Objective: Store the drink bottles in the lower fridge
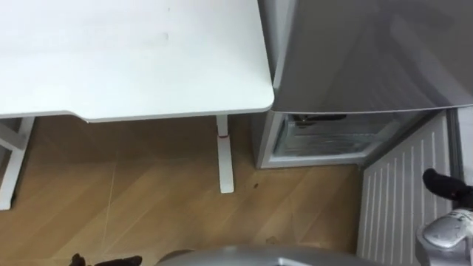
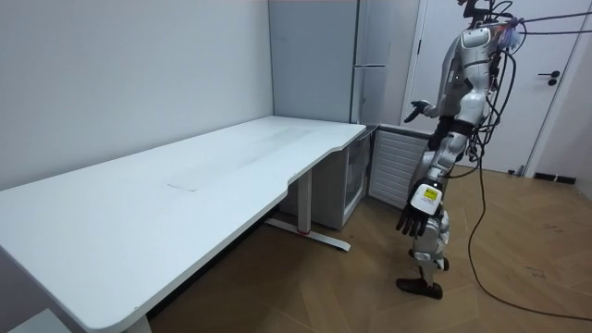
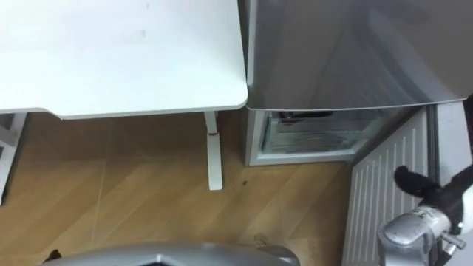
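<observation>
The lower fridge [image 1: 329,137] stood open in the right middle of the frame, under the grey upper fridge [image 1: 369,52]. Its opening ran long from left to right. The ribbed white door [image 1: 403,192] was swung out toward the lower right.

The right hand [image 1: 443,182] was at the right edge, just beyond this door, so the opening lay up and to the left of its fingers. These fingers were stretched and a little apart, and held nothing. In the room view the left hand [image 2: 413,215] hung low beside the leg with loose fingers, also empty. In my judgement the right hand was the nearer one.

I could not tell whether any drinks stood inside the compartment, as it was too dim.

The white table [image 1: 133,59] filled the upper left, with wooden floor [image 1: 148,199] below it.
</observation>
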You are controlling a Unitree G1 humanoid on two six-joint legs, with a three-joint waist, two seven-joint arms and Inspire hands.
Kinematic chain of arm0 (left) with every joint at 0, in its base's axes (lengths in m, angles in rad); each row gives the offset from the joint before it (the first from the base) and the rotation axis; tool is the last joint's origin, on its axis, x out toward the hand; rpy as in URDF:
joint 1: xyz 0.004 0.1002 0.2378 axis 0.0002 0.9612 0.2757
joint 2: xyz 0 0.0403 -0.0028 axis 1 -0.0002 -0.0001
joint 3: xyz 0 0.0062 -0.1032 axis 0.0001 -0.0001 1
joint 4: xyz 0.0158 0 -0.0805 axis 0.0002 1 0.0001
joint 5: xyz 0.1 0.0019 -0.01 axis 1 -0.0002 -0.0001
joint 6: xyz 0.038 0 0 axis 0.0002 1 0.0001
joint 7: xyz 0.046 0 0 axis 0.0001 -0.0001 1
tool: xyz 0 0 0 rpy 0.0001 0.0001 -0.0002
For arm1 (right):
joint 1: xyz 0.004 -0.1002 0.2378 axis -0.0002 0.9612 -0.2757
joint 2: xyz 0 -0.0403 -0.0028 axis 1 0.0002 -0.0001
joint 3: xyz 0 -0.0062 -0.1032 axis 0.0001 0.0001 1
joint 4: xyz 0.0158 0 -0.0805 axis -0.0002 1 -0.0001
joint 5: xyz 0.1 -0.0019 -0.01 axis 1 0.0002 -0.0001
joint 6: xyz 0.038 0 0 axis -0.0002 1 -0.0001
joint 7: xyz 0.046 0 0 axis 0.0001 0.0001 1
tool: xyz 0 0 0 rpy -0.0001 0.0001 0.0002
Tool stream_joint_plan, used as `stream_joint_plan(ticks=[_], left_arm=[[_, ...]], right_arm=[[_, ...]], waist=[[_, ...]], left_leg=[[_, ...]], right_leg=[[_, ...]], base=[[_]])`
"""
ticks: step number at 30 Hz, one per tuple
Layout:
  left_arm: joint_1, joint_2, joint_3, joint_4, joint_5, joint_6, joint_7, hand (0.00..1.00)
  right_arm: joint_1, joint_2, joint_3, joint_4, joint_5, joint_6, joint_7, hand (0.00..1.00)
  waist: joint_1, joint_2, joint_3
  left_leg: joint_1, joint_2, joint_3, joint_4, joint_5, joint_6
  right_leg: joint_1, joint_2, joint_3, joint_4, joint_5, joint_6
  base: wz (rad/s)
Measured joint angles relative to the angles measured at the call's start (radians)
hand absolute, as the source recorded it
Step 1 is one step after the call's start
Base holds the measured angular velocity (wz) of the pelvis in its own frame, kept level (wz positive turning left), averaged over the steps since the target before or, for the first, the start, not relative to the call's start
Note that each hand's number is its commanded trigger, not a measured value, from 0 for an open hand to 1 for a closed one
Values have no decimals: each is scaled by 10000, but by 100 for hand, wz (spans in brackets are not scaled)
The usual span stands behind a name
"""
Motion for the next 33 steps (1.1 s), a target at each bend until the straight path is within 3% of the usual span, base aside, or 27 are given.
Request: stream_joint_plan(ticks=[5,11,16,19,23,27,29,33], left_arm=[[-99,63,1,34,32,0,-8,0],[-89,89,306,21,-56,9,-4,0],[-18,91,700,39,-59,62,32,0],[24,93,769,39,-54,63,53,0],[20,96,779,37,-48,41,73,0],[105,93,951,46,-153,39,8,0],[177,93,1135,32,-140,41,-127,0],[203,100,1168,18,-121,42,-193,0]], right_arm=[[102,-64,-262,-669,64,-214,-950,0],[468,-61,-511,-546,1030,-266,-1084,0],[483,-31,-1143,1234,2824,-329,-1059,0],[519,-30,-1319,1646,3765,-330,-1083,0],[574,-27,-1533,2508,4780,-334,-1085,0],[516,-45,-2237,3250,6168,-334,-1044,0],[479,-44,-2451,3376,7001,-331,-871,0],[529,-50,-2456,3923,8217,-336,-8,0]], waist=[[2,-132,-9],[-80,-217,-39],[-275,-284,-75],[-352,-284,-43],[-469,-241,-69],[-486,-259,-55],[-463,-200,-17],[-500,-177,-20]], left_leg=[[12,0,2,-98,0,-2],[-6,-2,2,-153,-1,-3],[-26,-3,-9,-185,-2,-6],[-19,10,-5,-195,-11,-19],[10,19,-22,-176,-19,-27],[-37,22,-9,-101,-25,-18],[-33,44,33,-103,-46,-17],[7,48,-3,-108,-47,-18]], right_leg=[[-25,26,73,-47,-1,0],[1,35,63,-171,3,-4],[6,42,87,-190,19,-7],[-31,73,217,-187,24,-15],[17,81,216,-172,26,-20],[-18,84,315,-200,28,-23],[-38,120,364,-220,27,-24],[6,131,360,-209,37,-31]], base=[[0],[0],[0],[-8],[-1],[1],[-6],[-1]])
